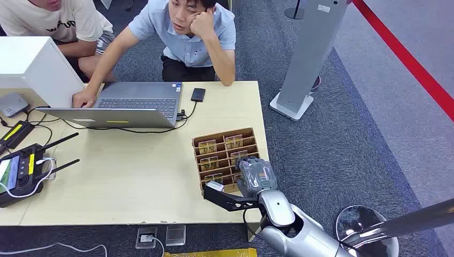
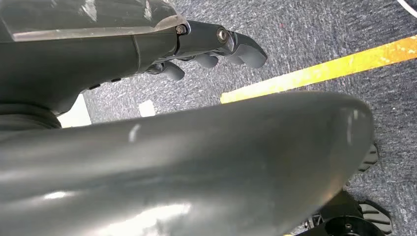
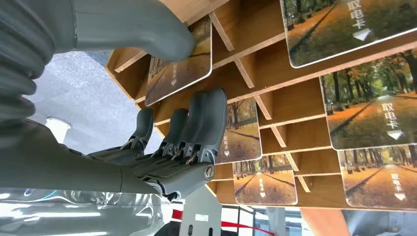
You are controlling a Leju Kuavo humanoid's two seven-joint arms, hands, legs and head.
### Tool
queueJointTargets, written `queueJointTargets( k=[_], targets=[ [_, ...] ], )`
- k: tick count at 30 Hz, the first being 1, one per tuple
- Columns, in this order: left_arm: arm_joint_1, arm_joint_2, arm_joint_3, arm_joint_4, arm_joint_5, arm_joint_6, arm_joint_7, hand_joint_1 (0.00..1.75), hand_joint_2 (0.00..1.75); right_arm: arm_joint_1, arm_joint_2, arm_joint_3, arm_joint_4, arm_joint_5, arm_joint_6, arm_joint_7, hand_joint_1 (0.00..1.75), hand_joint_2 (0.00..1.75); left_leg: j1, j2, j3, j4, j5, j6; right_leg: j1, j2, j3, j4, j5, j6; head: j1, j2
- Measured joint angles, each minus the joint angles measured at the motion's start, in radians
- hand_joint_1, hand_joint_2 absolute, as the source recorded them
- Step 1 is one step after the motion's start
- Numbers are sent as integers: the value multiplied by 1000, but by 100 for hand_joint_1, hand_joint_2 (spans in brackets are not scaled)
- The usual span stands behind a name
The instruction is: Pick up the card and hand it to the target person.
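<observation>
i see the right hand (image 3: 167, 142) over the wooden rack's (image 1: 249, 132) near right slots, thumb on one card (image 3: 179, 69), fingers beside it; whether it grips, i cannot tell. left hand (image 2: 206, 46) hangs open, holding nothing

Wood rack (image 1: 250, 132), glossy cards (image 3: 180, 70) (prob. plastic), matt carpet (image 1: 342, 139)
</observation>
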Motion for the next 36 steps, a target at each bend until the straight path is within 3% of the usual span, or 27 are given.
queueJointTargets(
  k=[21,36],
  targets=[
    [0,0,0,0,0,0,-1,0,0,-6,0,-5,9,-14,-17,12,154,175,0,0,0,0,0,0,0,0,0,0,0,0,0,0],
    [0,0,0,0,-6,10,-25,0,0,-6,-4,-6,0,-25,-16,17,155,175,0,0,1,0,0,0,0,0,0,0,0,0,0,0]
  ],
)
